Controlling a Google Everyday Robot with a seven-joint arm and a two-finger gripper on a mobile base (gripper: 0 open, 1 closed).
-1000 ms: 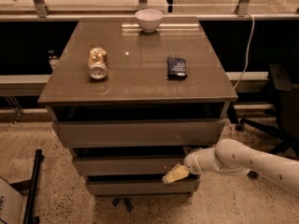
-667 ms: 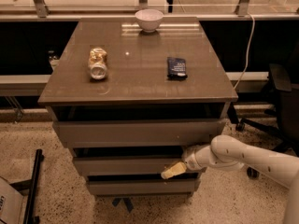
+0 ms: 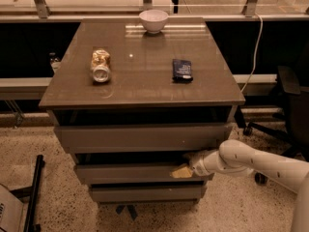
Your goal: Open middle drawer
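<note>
The table [image 3: 145, 91] is a grey-brown cabinet with a glossy top and three drawer fronts stacked below it. The middle drawer [image 3: 120, 174] lies between the widest top drawer [image 3: 140, 138] and the narrowest bottom drawer [image 3: 145, 193]. Its plain, handleless panel has a dark gap along its upper edge.

The gripper [image 3: 182, 171] is at the right part of the middle drawer's front, level with the panel's top edge. Its tan tip points left and lies against or just in front of the panel. Whether the gripper is spread or closed cannot be told from here. The white arm [image 3: 256, 163] reaches in from the lower right.

Three things rest on the table top:
- A white bowl [image 3: 153, 19] stands upright at the far edge, near the middle.
- A can [image 3: 100, 65] lies on its side on the left, with its round silver end towards the camera. Its body is gold and tan, and no writing on it can be read.
- A dark blue packet [image 3: 182, 70] lies flat on the right, well apart from the can. It carries pale markings too small to read.

A white cable [image 3: 254, 47] hangs down behind the table's right side. A black chair [image 3: 289, 95] stands on the speckled floor at the right.
</note>
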